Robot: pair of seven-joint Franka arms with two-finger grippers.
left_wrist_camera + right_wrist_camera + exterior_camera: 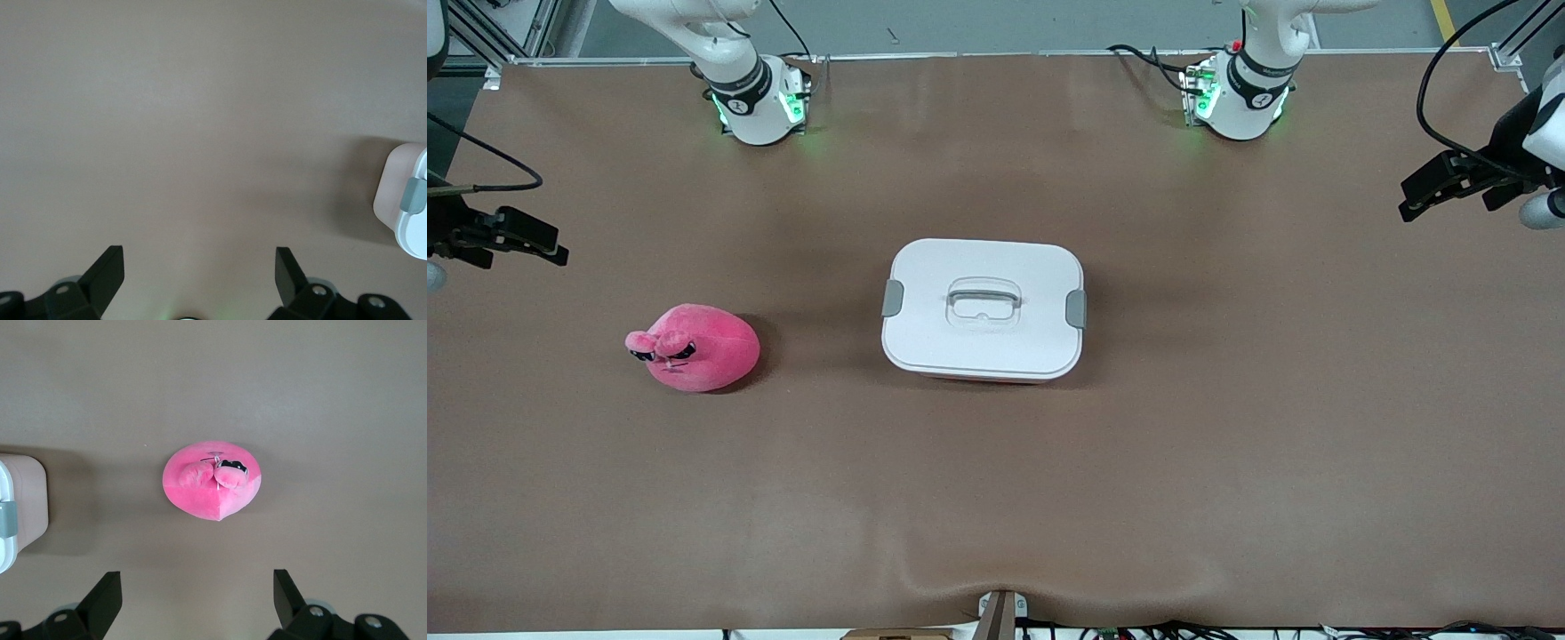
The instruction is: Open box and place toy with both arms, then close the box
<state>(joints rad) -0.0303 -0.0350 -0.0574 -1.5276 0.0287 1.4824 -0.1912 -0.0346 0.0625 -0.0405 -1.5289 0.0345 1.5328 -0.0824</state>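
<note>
Box sits closed mid-tabletop, white lid on, grey clips at both ends, well apart from either claw. Toy lies on the tabletop beside the box toward the right arm's end, under the right wrist view. Right claw hangs wide and empty over that end of the tabletop. Left claw hangs wide and empty over the left arm's end, with the box edge just in its view.

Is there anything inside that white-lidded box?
Cannot tell: the box is shut, its white lid covering the inside. On top sit a recessed handle and two grey clips. The toy lies outside, on the table.
</note>
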